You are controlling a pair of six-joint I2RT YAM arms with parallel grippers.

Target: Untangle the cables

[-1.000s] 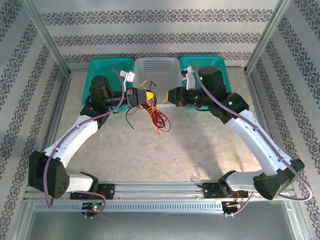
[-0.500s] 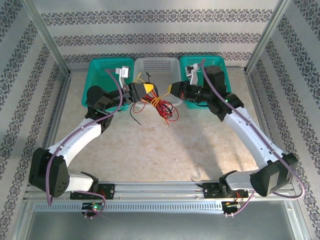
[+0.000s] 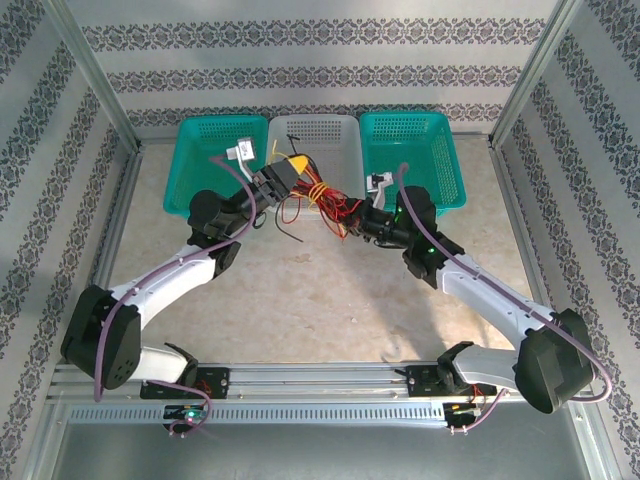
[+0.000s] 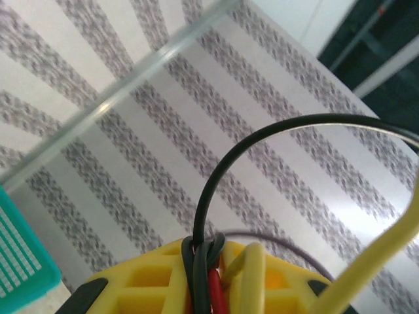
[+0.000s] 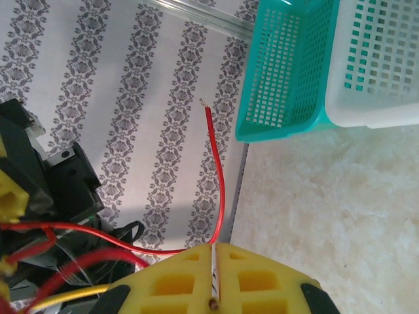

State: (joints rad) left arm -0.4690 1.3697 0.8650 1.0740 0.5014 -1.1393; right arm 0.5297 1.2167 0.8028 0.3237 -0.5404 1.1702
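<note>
The cables (image 3: 318,199), a tangle of thin red, black and yellow wires, hang between my two grippers in front of the white basket. My left gripper (image 3: 290,166) is shut on the bundle's upper end. In the left wrist view its yellow fingers (image 4: 147,281) pinch a black cable (image 4: 262,140), a red one (image 4: 215,288) and a yellow one (image 4: 386,252). My right gripper (image 3: 352,216) is shut at the bundle's right end. A red wire (image 5: 221,190) curves up from the seam of its closed yellow fingers (image 5: 177,281).
Three baskets stand along the back wall: teal (image 3: 215,150), white (image 3: 320,132) and teal (image 3: 415,150). Purple arm cables (image 3: 235,170) loop over both arms. The speckled table (image 3: 320,290) stretches bare toward the near rail.
My right gripper has pulled away from the right teal basket, toward the near side and lower. My left gripper has tilted up toward the white basket. The tangle now stretches between them.
</note>
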